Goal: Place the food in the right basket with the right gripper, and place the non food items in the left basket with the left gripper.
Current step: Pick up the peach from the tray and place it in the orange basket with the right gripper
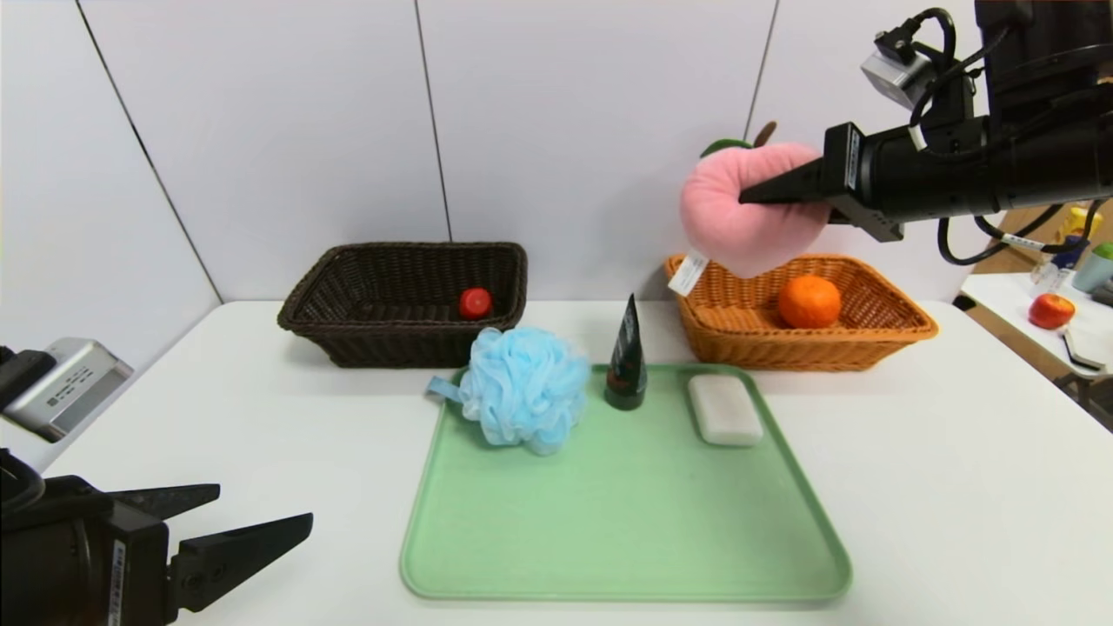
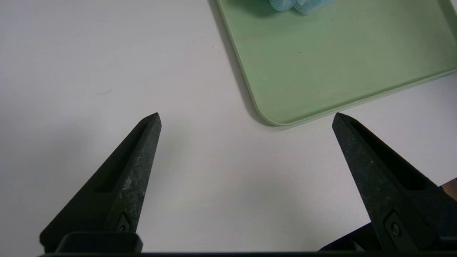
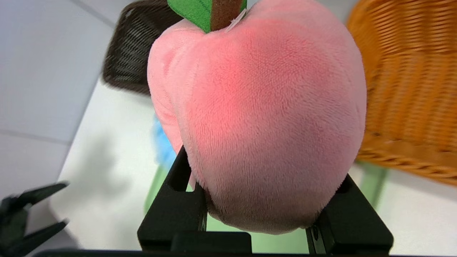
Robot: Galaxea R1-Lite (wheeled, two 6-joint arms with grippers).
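In the upper right of the head view, the right gripper (image 1: 755, 198) reaches in sideways from the frame's right edge, its pointed jaws clamped on a plush pink peach (image 1: 746, 213) held in mid-air. The peach hangs above the near-left corner of the light orange basket (image 1: 904, 323), its white tag (image 1: 688, 273) dangling past the rim. The basket lies below and slightly to the right of the peach, long axis running left to right across the frame, with an orange fruit (image 1: 809, 301) already sitting near its middle. Open room remains inside on both sides of that fruit, so a short shift rightward looks enough before letting go.

At centre frame a green tray (image 1: 626, 556) holds a blue bath puff (image 1: 524, 388), an upright dark tube (image 1: 626, 358) and a white soap bar (image 1: 725, 409). The dark brown basket (image 1: 348, 343), upper left of centre, holds a small red ball (image 1: 475, 303).

In the lower left corner the left gripper (image 1: 261, 513) waits low over the white table (image 1: 956, 487), jaws spread wide and empty (the nearer arm for the puff)
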